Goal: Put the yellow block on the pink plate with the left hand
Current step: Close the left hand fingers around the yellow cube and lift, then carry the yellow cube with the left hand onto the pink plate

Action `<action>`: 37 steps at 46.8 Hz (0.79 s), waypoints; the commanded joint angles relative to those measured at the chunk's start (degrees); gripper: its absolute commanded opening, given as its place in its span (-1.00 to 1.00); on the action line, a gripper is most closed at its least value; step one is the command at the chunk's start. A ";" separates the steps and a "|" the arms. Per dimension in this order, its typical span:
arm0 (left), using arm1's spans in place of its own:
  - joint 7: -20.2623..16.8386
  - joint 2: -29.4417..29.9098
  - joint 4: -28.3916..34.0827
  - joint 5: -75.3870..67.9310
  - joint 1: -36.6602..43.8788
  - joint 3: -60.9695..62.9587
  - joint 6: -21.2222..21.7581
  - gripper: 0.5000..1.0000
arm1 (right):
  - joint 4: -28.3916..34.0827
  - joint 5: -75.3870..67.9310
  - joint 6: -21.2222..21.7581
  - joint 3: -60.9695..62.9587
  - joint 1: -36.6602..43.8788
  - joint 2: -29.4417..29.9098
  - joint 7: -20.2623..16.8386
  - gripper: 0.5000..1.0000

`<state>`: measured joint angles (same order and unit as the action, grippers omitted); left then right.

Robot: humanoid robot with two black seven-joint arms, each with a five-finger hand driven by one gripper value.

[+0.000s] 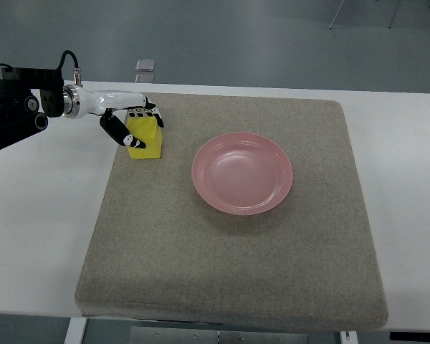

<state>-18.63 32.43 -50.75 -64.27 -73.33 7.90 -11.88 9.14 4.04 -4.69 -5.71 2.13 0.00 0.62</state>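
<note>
Nearest the camera, front edge of the white table shows, with a grey-beige felt mat covering most of it; mat's near part is bare. Mid-mat, slightly right of centre, pink plate sits flat, round, shallow, nothing in it. Left of the plate and a bit farther back, near the mat's left edge, yellow block is at the mat, well apart from the plate, not touching it. Left hand is on the block: white palm over its top, black-tipped fingers curled over the far upper side, thumb down the left face, so fingers are closed around the block. Cannot tell if the block is resting on the mat or just lifted. Left arm comes in from the picture's left edge, black housing with cable, white forearm. Beyond the table's far edge, grey floor, and a small grey square object just past the edge.
</note>
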 commanded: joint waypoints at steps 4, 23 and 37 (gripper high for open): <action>-0.01 -0.09 -0.31 0.29 -0.50 -1.56 0.19 -0.63 | 0.00 0.00 0.03 0.00 0.07 0.00 0.00 0.69; -0.10 -3.07 -1.10 -0.07 -2.08 -8.25 -0.07 -0.53 | 0.09 0.00 -0.06 0.00 -0.02 0.00 0.00 0.69; -0.36 -6.76 -2.68 -0.15 -2.52 -8.25 -0.16 -0.51 | 0.00 0.00 -0.06 0.00 -0.02 0.00 0.00 0.69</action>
<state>-18.99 26.34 -52.91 -64.41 -75.84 -0.35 -12.12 9.14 4.04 -4.69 -5.71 2.13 0.00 0.62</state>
